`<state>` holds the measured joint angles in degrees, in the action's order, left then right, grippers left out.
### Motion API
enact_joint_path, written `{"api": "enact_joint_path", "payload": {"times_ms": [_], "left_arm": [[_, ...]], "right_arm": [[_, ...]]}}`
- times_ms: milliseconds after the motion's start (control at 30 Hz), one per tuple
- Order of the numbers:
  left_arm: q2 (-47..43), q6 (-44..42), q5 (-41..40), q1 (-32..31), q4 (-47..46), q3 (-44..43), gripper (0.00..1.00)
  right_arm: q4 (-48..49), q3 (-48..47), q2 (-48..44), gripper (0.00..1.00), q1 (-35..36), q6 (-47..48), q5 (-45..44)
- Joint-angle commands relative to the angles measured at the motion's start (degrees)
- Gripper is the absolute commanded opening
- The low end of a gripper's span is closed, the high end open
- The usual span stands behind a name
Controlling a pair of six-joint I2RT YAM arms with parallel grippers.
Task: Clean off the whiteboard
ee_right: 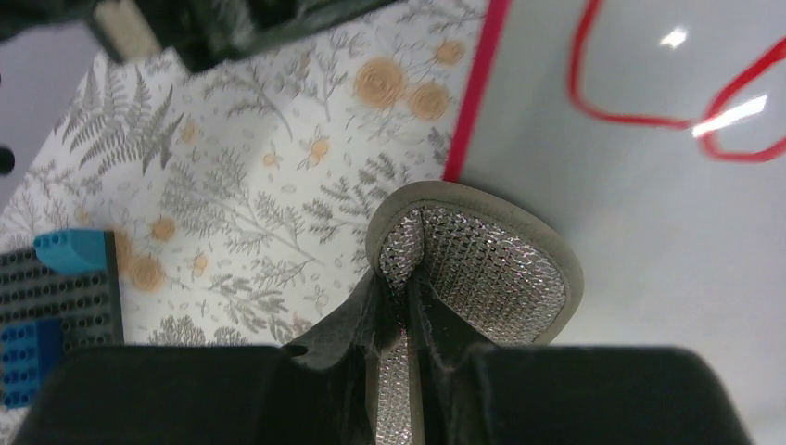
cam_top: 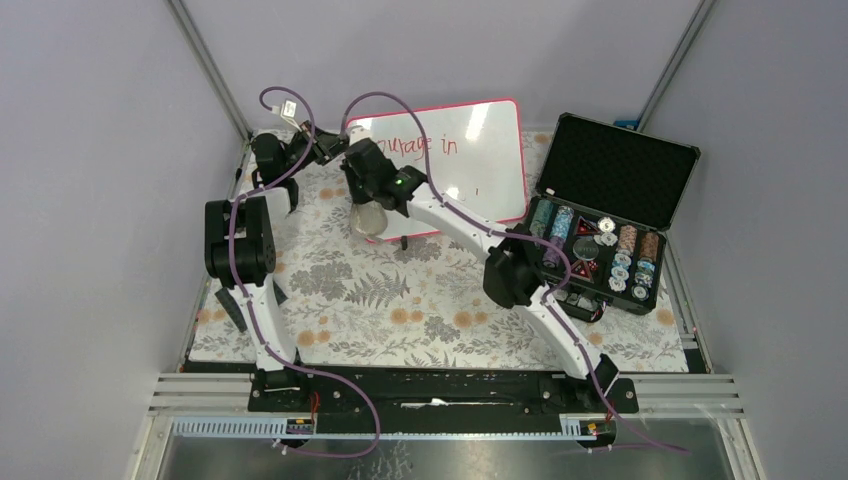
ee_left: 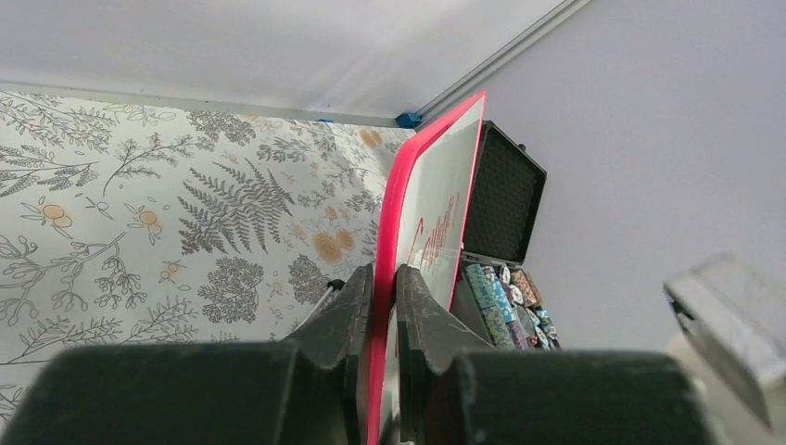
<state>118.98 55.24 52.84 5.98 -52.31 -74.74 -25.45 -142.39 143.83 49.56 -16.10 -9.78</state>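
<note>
Two grippers closed. Left gripper clamps pink frame edge of whiteboard, steadying it at far middle of floral mat. Right gripper pinches round mesh pad over board's corner, likely for wiping; red writing not yet erased.

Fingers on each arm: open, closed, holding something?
Left fingers: closed on the whiteboard edge.
Right fingers: closed on a round silvery eraser.

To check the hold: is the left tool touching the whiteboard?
Touching. The left wrist view shows the left tool shut on the whiteboard, a finger on each side of its edge.
</note>
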Motion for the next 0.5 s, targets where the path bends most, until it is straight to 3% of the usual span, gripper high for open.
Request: {"api": "enact_joint_path", "payload": {"times_ms": [0, 200, 467], "left_arm": [[-3.04, -1.55, 1.05, -1.60, 0.73, -0.14, 0.00], [-2.89, -2.05, 0.86, -1.56, 1.69, -0.44, 0.00], [-3.44, -4.22, 0.61, -1.86, 4.36, -0.66, 0.00]], "right_arm": [[-2.28, -0.62, -0.46, 0.00, -0.20, 1.17, -0.14], [2.66, 13.83, -9.10, 0.00, -3.64, 1.37, -3.78], [13.53, 39.15, -20.89, 0.00, -13.87, -0.98, -4.26]]}}
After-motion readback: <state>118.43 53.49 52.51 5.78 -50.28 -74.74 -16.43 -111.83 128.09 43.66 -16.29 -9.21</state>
